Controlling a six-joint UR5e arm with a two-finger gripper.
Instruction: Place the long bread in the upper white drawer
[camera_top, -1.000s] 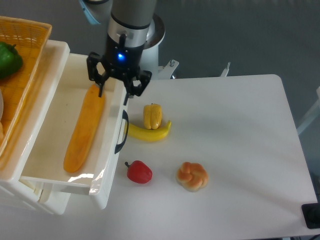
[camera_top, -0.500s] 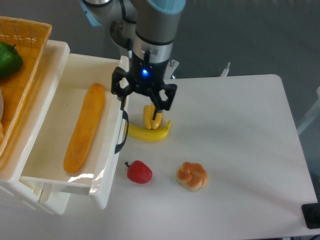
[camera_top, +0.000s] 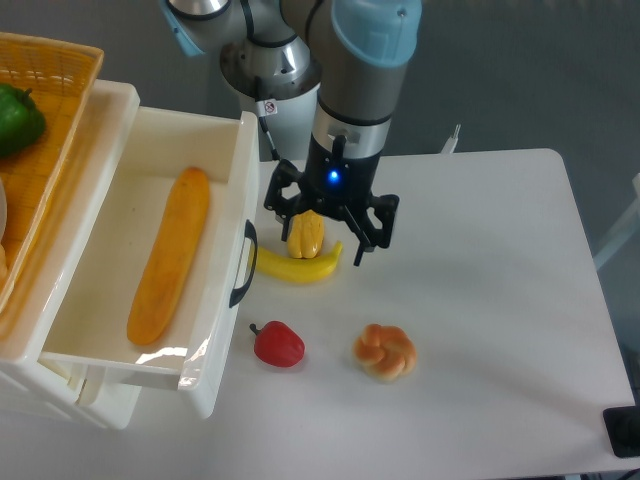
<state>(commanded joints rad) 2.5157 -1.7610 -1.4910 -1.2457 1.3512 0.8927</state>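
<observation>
The long bread (camera_top: 169, 256) lies lengthwise inside the upper white drawer (camera_top: 126, 150), which stands pulled out with its black handle (camera_top: 243, 264) facing the table. My gripper (camera_top: 330, 224) hangs open over the table to the right of the drawer, above a yellow pepper (camera_top: 306, 235) and a banana (camera_top: 298, 266). Nothing is between its fingers. It is well apart from the bread.
A red pepper (camera_top: 279, 343) and a small knotted bun (camera_top: 384, 351) lie on the white table (camera_top: 480, 260). An orange woven basket (camera_top: 50, 110) with a green pepper (camera_top: 18, 118) sits at the upper left, behind the drawer.
The gripper has moved right, from over the drawer's far end and the bread's tip to above the yellow pepper on the table. The bread stays in the drawer.
</observation>
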